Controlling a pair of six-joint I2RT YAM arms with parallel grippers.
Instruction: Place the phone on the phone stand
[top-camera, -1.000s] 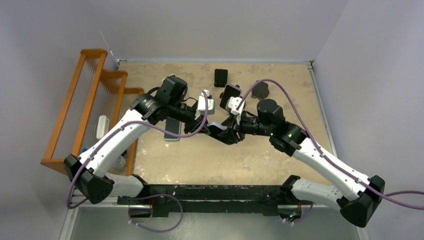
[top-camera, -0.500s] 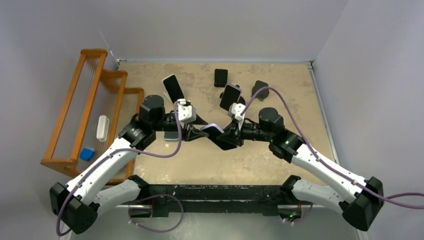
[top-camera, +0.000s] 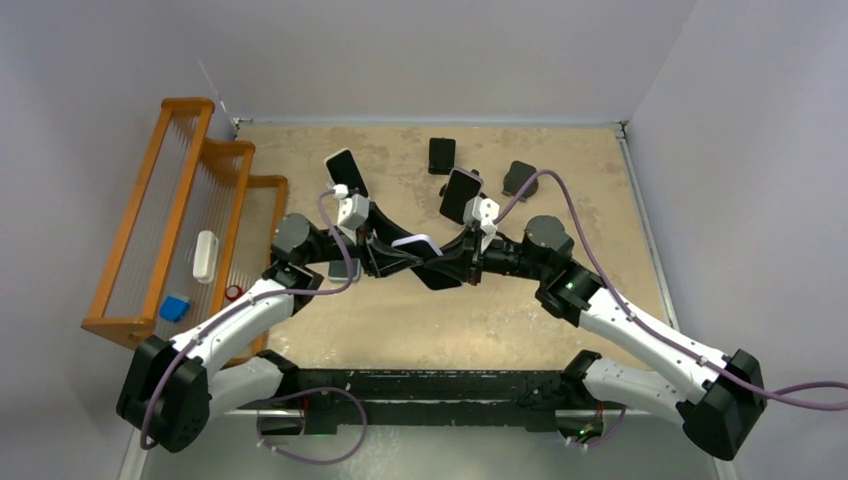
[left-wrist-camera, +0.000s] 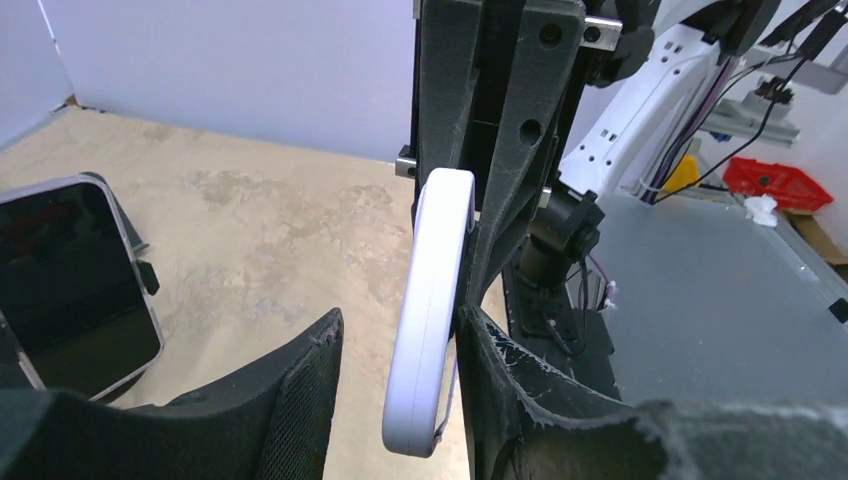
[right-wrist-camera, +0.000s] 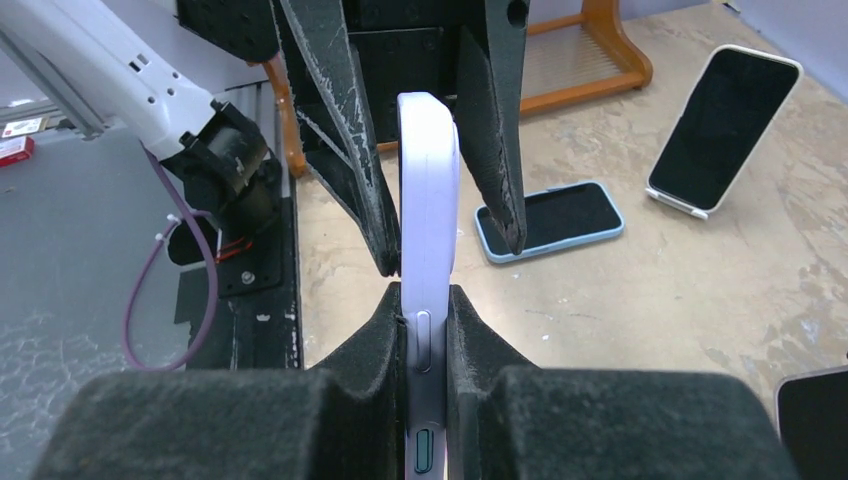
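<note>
Right wrist, pale lilac phone edge-on, right claw clamped on it, left claw apart

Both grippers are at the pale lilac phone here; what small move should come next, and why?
Probably draw the left gripper straight back off the pale lilac slim smartphone. The right gripper is clamped on it, while the left jaws stand open around its other end, so they only block carrying it away.
</note>
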